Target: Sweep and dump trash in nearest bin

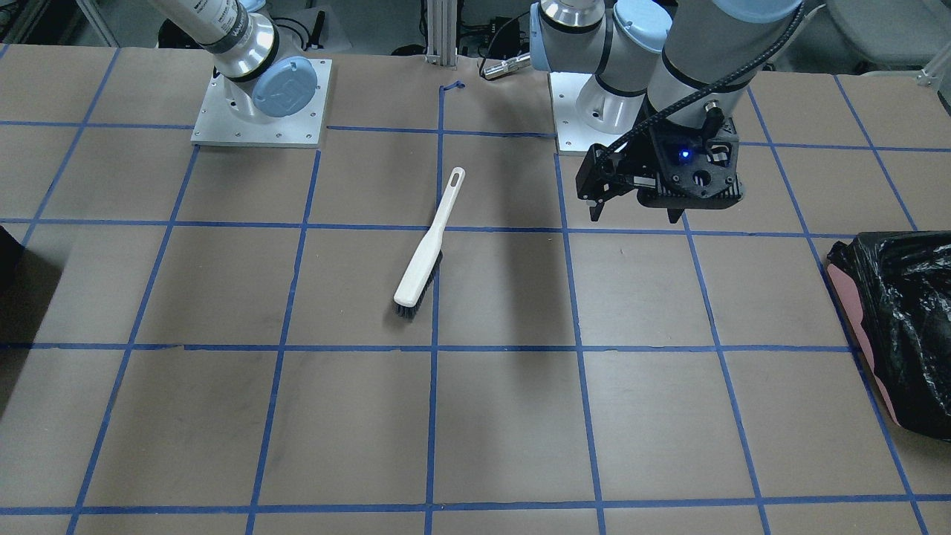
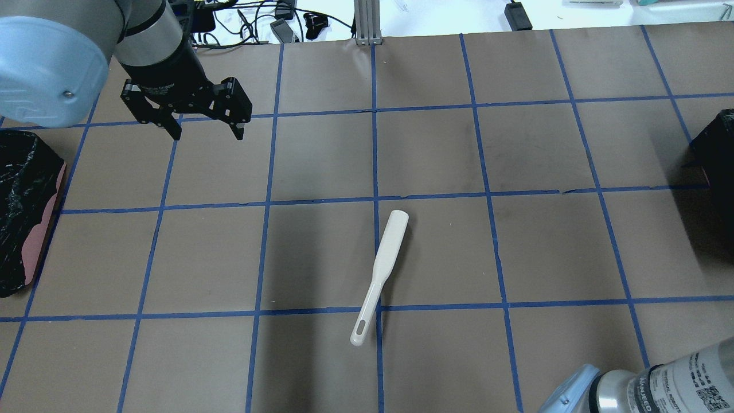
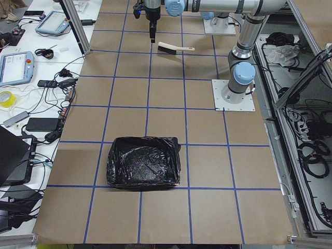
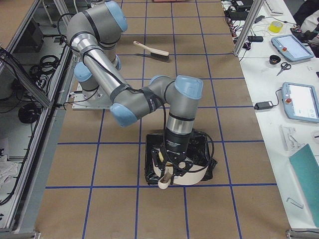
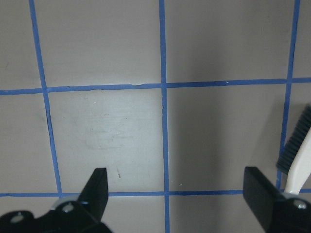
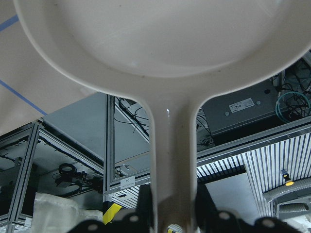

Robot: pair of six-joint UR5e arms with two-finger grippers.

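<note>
No trash shows in any view. My right gripper [image 6: 172, 206] is shut on the handle of a cream dustpan [image 6: 160, 34]. In the exterior right view the right gripper [image 4: 172, 169] holds the dustpan [image 4: 187, 177] tipped over a black-bagged bin [image 4: 199, 152] at the table's right end. A white brush [image 2: 381, 269] with dark bristles lies loose near the table's middle, also visible as the brush [image 1: 427, 249]. My left gripper [image 2: 203, 133] hangs open and holds nothing above the table, far-left of the brush. In the left wrist view the left gripper [image 5: 177, 194] shows bare paper between its fingers.
A second black-bagged bin [image 2: 23, 212] with a pink side sits at the table's left end, also seen as the bin [image 3: 144, 162]. Blue tape lines grid the brown paper. The arm bases [image 1: 260, 104] stand at the robot's edge. Tablets and cables lie on the side bench [image 3: 21, 67].
</note>
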